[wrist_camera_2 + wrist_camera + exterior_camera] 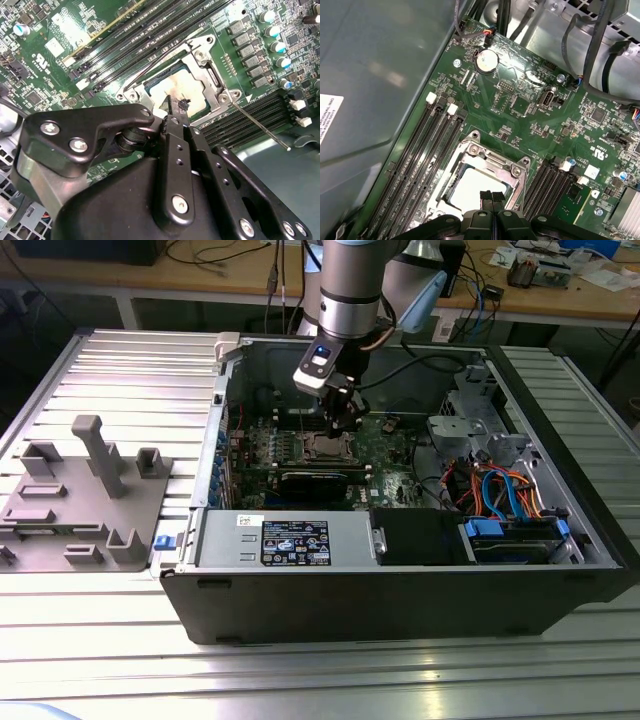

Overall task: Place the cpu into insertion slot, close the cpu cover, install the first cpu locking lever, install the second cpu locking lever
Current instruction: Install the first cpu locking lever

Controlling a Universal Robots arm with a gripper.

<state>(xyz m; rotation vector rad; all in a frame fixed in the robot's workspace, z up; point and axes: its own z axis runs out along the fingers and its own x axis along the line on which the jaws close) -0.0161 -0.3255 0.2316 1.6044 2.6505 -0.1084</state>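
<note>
Gripper (491, 196) closed, empty, we see it above cpu (475, 189) | cpu seated in insertion slot (470, 150) | cpu cover (212, 82) down

The cpu (477, 187) sits in the insertion slot (470, 150), with the claw (491, 196) just above it.

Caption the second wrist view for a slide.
Gripper with fingers together, poised over the cpu seated in its socket, cover down around it.
</note>
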